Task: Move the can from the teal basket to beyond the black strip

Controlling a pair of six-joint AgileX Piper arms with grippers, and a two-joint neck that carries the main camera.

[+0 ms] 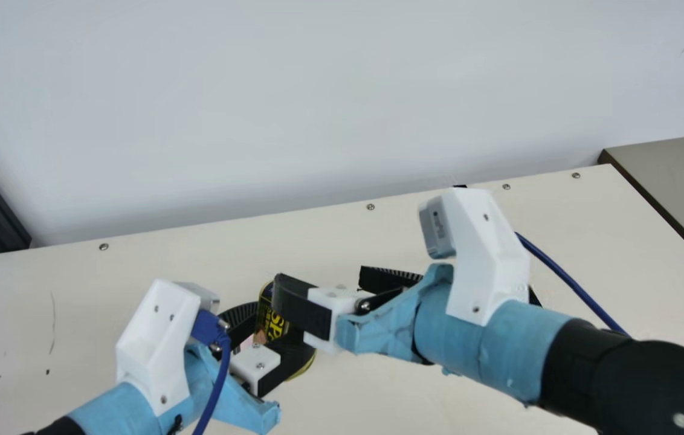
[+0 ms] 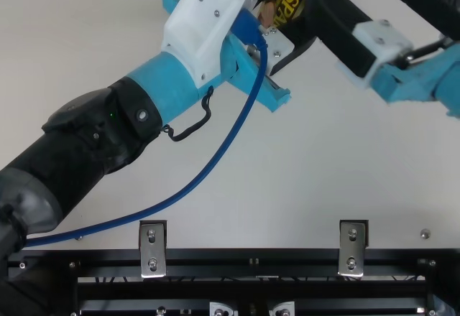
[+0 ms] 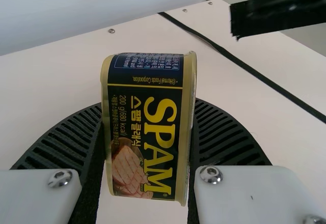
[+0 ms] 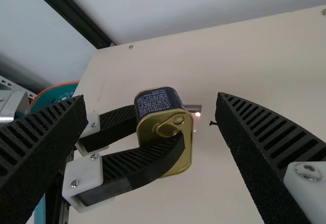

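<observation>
Right wrist view shows what looks like a pass in mid-course: the can (image 4: pixel 163 94) lies in the left tool (image 4: pixel 160 127), pinched between its two ribbed fingers, with the ring-pull end (image 4: pixel 165 124) turned towards the right tool (image 1: pixel 319 279). The right tool stands wide, its fingers (image 4: pixel 277 135) well apart and nothing gripped. The can is out of the teal basket (image 4: pixel 61 92) and seems to be held clear of the tabletop (image 1: pixel 590 241); it has yet to get beyond the black strip (image 3: pixel 244 66).

Next, I judge, the right tool should ease onward until its fingers flank the can, close firmly, and only then should the left one let go. After that the right arm (image 1: pixel 499 344) can carry it over the strip and set it down. Room is tight, so the two sets of fingers could knock together or twist the can.

As for pose, the left arm (image 1: pixel 124 411) slants up and inward from the lower left of the main view, wrist camera uppermost. From the lower right, the right arm reaches across towards it, rising slightly, with its tool pointing at the left one and partly overlapping it in that view.
</observation>
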